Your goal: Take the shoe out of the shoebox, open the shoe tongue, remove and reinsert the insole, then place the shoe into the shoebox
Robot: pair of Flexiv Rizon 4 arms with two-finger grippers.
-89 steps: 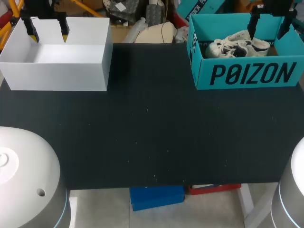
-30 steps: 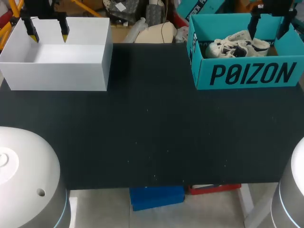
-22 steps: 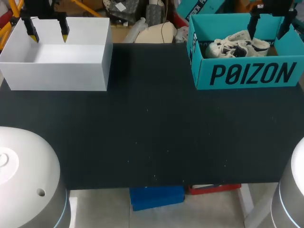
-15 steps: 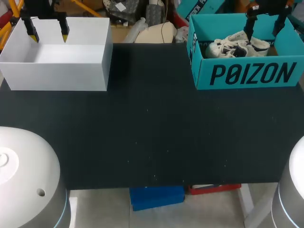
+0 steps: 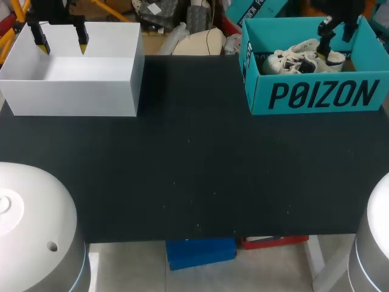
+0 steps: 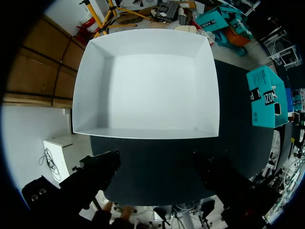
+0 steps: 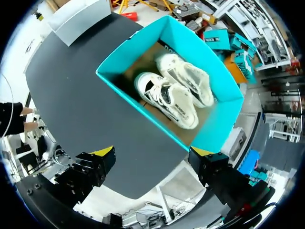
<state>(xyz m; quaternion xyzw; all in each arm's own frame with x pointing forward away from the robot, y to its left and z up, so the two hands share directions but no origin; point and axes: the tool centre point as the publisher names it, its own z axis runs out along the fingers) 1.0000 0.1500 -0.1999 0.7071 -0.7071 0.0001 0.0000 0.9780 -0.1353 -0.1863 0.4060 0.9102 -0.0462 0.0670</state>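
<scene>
- Head view: white-and-navy sneakers [image 5: 298,58] are lying in teal cardboard shoebox [image 5: 316,94].
- Above them, right hand [image 7: 152,160] is hovering, spread apart.
- Over open white box [image 5: 73,91], left hand [image 5: 61,41] is hanging, spread apart.

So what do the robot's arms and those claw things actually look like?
The left arm and right arm show as fat, rounded white housings, each with a thin pale blue ring low down. The left gripper and right gripper are black and blocky, each with two straight fingers ending in bright yellow tips.
</scene>
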